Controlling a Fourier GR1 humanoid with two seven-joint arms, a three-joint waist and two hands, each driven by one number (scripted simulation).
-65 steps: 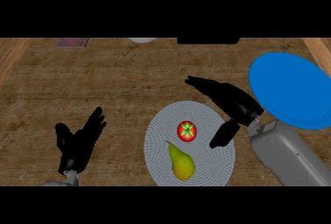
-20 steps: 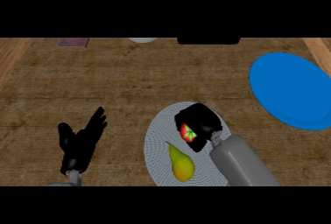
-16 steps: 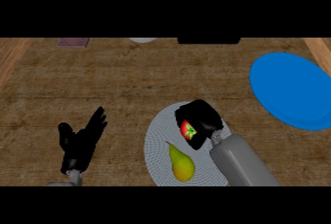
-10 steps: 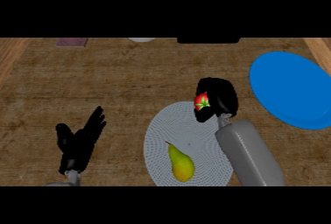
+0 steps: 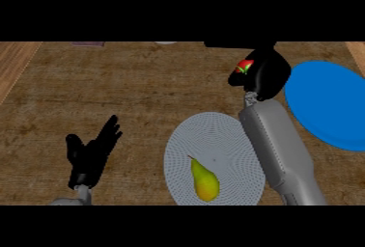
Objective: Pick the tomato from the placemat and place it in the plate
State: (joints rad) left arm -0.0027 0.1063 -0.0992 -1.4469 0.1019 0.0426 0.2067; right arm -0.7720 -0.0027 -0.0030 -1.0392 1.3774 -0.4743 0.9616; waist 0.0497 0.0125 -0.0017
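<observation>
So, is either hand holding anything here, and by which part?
The right hand is curled round the tomato, covering most of it; only a red and green patch shows. The left hand is open, holding nothing.

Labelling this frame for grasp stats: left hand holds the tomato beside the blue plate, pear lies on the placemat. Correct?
One error: the right hand, not the left, is curled round the tomato, just left of the blue plate. The left hand rests open at the lower left. The pear does lie on the placemat. The head view shows this.
</observation>
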